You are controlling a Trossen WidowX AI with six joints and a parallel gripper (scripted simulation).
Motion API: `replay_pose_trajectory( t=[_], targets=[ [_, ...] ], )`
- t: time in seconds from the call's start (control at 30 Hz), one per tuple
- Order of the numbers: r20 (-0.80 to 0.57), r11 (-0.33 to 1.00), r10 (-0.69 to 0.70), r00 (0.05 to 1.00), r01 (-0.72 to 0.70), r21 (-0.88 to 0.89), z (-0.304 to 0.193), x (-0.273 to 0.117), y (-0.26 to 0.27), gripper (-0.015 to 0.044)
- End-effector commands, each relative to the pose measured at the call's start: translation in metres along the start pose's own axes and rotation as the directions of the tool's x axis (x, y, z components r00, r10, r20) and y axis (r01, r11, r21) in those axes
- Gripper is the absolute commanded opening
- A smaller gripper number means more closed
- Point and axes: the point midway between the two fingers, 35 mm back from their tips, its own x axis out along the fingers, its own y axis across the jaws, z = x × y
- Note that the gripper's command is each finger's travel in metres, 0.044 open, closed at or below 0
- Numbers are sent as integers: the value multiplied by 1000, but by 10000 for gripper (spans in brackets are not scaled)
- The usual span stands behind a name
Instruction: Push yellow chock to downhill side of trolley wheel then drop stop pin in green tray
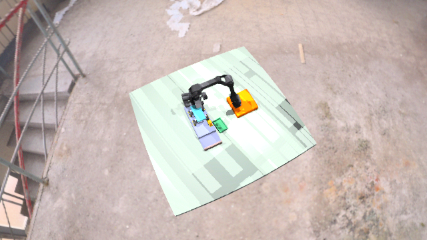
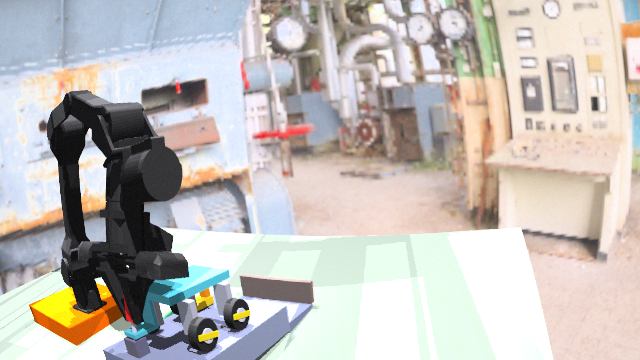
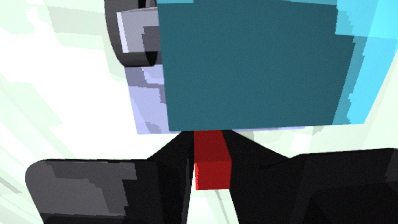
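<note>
The cyan trolley [image 1: 199, 115] [image 2: 202, 278] [image 3: 250, 65] stands on its wheels on the lilac ramp [image 1: 207, 131] [image 2: 270, 325] [image 3: 146, 110]. My gripper [image 2: 132, 316] [image 3: 206, 134] points down at its uphill end, shut on the red head of the stop pin [image 2: 128, 311] [image 3: 213, 174]. The pin's lower part stands in the bracket there. The yellow chock [image 1: 209, 123] [image 2: 204, 301] with its orange handle is on the ramp just downhill of one trolley wheel; whether it touches is too small to tell. The green tray [image 1: 224, 123] lies beside the ramp and looks empty.
A low board [image 1: 213, 145] [image 2: 277, 289] crosses the ramp's downhill end. The arm stands on an orange base [image 1: 249, 100] [image 2: 55, 305] beyond the tray and arches over to the ramp. The trolley's deck edge is close to the fingers in the wrist view.
</note>
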Motion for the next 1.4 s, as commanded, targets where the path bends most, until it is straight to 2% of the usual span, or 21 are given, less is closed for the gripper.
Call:
replay_pose_trajectory(
  t=[0.0, 1.37],
  targets=[
    [0, 1000, 0, 1000, 0, -1, 0, -1, 0, 0],
    [1, 1000, 5, 1000, -5, -7, -3, -31, 1, 0]
  ],
)
